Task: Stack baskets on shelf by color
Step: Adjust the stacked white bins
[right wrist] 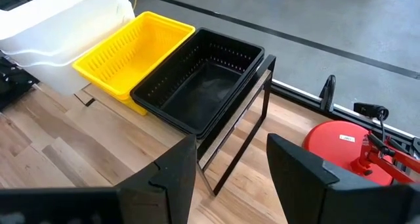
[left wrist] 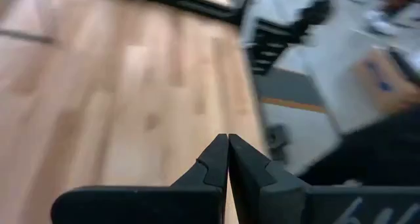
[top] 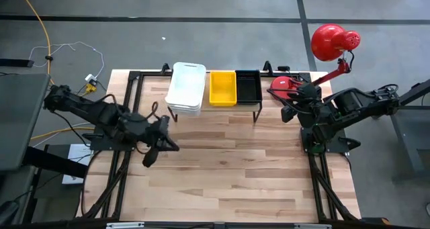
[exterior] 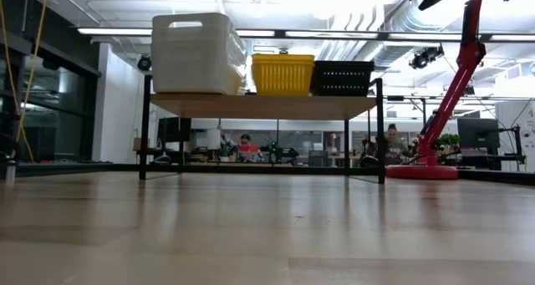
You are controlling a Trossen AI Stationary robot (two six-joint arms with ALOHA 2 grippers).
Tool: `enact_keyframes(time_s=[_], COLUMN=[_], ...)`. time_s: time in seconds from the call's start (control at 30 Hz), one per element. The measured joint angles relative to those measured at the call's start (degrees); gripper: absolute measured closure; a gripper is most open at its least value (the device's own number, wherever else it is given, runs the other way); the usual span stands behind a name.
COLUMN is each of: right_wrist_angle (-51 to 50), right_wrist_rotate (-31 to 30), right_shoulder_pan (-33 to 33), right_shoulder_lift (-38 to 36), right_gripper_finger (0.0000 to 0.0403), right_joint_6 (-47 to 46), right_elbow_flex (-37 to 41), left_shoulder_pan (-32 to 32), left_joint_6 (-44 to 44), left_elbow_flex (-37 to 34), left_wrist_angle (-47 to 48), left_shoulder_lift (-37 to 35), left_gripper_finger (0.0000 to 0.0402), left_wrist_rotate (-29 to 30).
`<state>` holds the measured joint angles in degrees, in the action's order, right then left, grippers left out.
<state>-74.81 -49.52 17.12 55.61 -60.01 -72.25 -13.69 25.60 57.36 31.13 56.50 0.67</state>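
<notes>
The shelf stands at the table's far edge on thin black legs. On its wood top sit three stacks side by side: white baskets on the left, yellow baskets in the middle, black baskets on the right; the low view shows them as white baskets, yellow baskets and black baskets. My left gripper is shut and empty over the table's left side. My right gripper is open and empty, right of the shelf, facing the black baskets.
A red desk lamp with its round base stands at the table's far right corner, close to my right gripper. The wooden tabletop stretches bare in front of the shelf. Cables lie on the floor beyond the far left corner.
</notes>
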Motion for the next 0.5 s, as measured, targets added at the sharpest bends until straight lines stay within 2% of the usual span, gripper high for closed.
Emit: enact_keyframes(time_s=[0.17, 0.23, 0.37, 0.5], right_wrist_angle=[0.0, 0.0, 0.02, 0.02], right_wrist_rotate=[0.02, 0.0, -0.02, -0.07], right_shoulder_pan=[-0.01, -0.01, -0.01, 0.0], right_shoulder_lift=[0.0, 0.0, 0.0, 0.12], right_gripper_finger=[0.0231, 0.0231, 0.0231, 0.0231], right_joint_6=[-0.58, -1.03, -1.51, -2.92], right_elbow_flex=[0.0, 0.0, 0.0, 0.0], left_shoulder_pan=[-1.0, 0.56, 3.28, 5.02], left_joint_6=[-0.06, -0.37, -0.91, -5.38], left_elbow_flex=[-8.34, -10.03, -11.48, -12.72], left_wrist_angle=[0.86, 1.17, 0.36, -5.53], left_shoulder_lift=[-3.9, -3.2, 0.06, 2.7], left_gripper_finger=[0.0401, 0.0401, 0.0401, 0.0401], left_wrist_rotate=[20.74, 26.46, 31.32, 33.13])
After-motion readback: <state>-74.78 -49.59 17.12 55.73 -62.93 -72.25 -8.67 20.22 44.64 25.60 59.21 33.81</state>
